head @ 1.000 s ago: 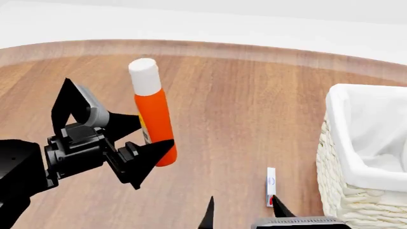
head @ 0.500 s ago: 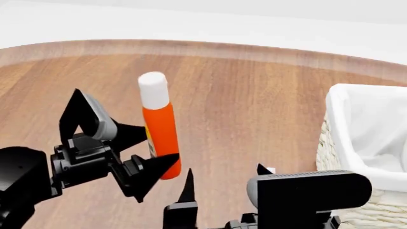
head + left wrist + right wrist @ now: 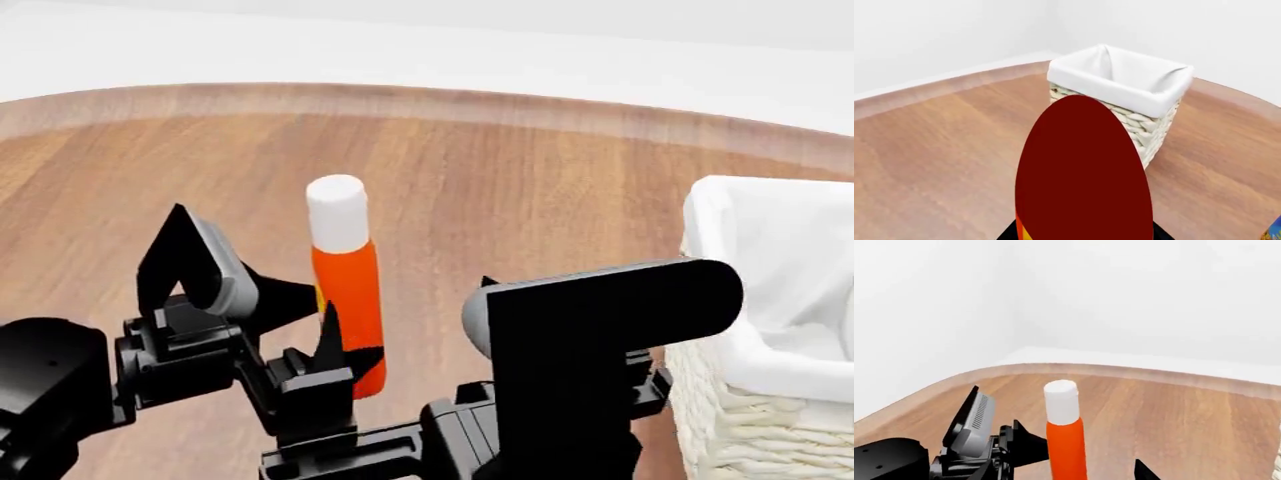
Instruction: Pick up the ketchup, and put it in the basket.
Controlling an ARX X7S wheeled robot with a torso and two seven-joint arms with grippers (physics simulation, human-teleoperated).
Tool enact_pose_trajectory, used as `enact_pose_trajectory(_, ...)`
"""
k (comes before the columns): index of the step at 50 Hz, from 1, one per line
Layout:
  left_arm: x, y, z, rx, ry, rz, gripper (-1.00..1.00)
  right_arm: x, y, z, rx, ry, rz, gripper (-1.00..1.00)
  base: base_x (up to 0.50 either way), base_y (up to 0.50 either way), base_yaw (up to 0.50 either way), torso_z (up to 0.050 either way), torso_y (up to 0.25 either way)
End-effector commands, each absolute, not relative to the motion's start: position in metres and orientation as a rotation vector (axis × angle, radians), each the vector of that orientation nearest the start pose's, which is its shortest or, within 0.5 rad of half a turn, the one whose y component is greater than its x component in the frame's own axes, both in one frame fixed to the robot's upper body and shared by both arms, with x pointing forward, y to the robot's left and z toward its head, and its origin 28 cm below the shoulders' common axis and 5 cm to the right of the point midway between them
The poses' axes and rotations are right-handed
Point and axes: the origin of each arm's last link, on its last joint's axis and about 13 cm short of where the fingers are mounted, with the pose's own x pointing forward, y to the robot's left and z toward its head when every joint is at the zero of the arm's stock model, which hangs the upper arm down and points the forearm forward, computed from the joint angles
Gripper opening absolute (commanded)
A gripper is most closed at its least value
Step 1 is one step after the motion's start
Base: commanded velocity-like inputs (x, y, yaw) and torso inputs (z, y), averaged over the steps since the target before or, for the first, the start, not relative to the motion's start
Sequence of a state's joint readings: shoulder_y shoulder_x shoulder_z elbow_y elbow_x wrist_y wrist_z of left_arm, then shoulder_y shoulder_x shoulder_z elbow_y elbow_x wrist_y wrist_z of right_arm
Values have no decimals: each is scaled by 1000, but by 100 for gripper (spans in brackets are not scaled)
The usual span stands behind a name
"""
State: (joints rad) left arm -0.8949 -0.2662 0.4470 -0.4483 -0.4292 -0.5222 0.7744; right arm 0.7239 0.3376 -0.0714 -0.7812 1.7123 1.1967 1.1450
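The ketchup is an orange-red bottle with a white cap. It is upright above the wooden table, held low on its body by my left gripper, which is shut on it. In the left wrist view its dark red base fills the middle, with the basket beyond it. The basket, cream wicker with a white liner, stands at the right in the head view. My right gripper is open just in front of the bottle. In the right wrist view the ketchup stands between its fingertips.
The round wooden table ends at a curved far edge against white walls. My right arm's black wrist block fills the foreground between the bottle and the basket. A small colourful object shows at the edge of the left wrist view.
My left gripper has carried the ketchup towards me and slightly right. My right arm has risen into the foreground and now hides the small white item on the table.
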Motion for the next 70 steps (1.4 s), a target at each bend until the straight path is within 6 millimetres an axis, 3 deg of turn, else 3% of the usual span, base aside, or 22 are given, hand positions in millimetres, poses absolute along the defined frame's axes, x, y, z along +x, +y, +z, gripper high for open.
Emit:
enact_pose_trajectory(1,370,222,141,35,229,-1018,-100,186,-65,247,36,90,425,100,0,0,0,0,0)
enact_pose_trajectory(27,363,220,138,43,247,-1085,-100,211,-66,260,33,122,453,100,0,0,0,0,0)
enact_pose_trajectory(70,357,220,140,59,250,-1143,-100,247,-64,241,65,226,464,100,0,0,0,0,0)
